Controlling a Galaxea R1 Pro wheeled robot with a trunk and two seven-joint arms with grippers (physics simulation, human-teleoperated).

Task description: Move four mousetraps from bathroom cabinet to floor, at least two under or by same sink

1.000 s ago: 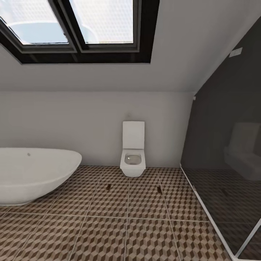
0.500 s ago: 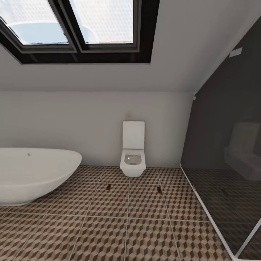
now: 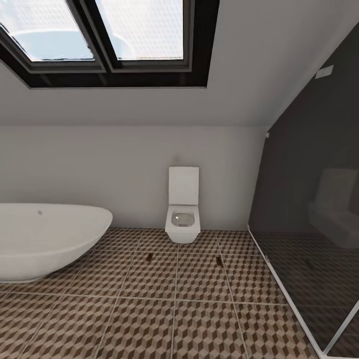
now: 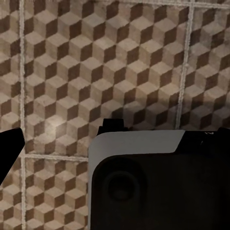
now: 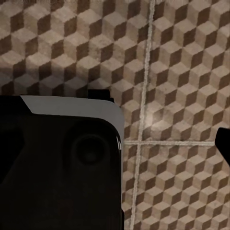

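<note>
Two tiny dark-brown mousetraps lie on the bathroom floor (image 3: 149,309) in front of the toilet, one (image 3: 149,257) to the left and one (image 3: 219,260) to the right. The cabinet and the bathroom sink are out of view. My left gripper (image 4: 116,143) hangs open over the cube-patterned tiles, with one black fingertip (image 4: 9,149) at the picture's edge and nothing between the fingers. My right gripper (image 5: 115,143) is likewise open and empty above the tiles, one fingertip (image 5: 223,143) showing at the edge.
A white oval bathtub (image 3: 45,239) stands at the left. A white wall-hung toilet (image 3: 183,219) is at the back wall. A dark glass shower screen (image 3: 309,224) closes the right side. A dark, white-edged part of the robot's body (image 4: 158,187) lies under both wrist cameras.
</note>
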